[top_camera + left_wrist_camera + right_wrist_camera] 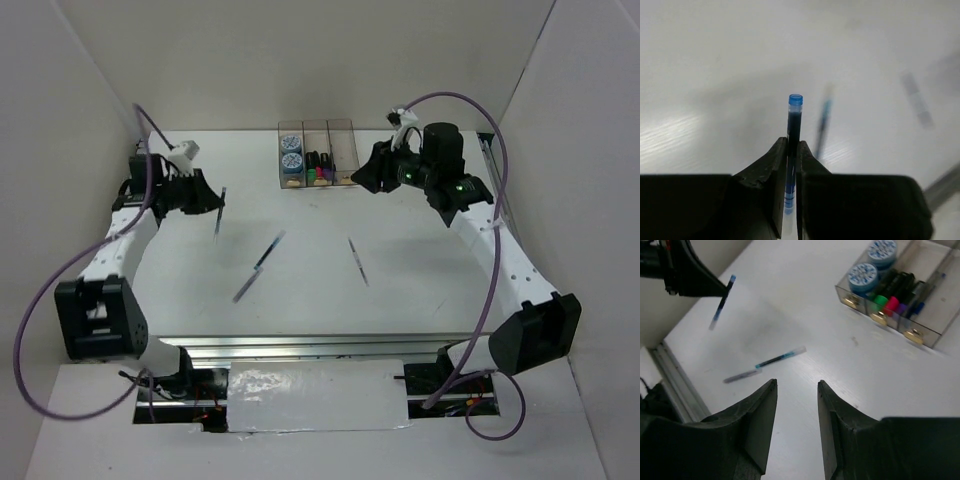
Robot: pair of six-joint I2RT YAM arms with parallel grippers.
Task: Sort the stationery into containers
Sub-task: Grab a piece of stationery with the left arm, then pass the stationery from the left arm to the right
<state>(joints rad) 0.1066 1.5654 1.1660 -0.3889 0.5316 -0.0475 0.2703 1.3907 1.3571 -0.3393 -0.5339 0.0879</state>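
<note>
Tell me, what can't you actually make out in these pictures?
- Left wrist view: the held pen has its lower end hidden inside the left gripper; the loose pens beyond are blurred.
- Top view: the highlighters in the containers are too small to count.
- Right wrist view: the farther tape roll is cut off by the top edge.

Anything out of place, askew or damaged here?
Nothing spilled or damaged. The only untidy part: three loose pens lie at different angles on the table, outside the containers. A fourth pen is pinched in the left gripper. The tape rolls and highlighters sit inside them.
</note>
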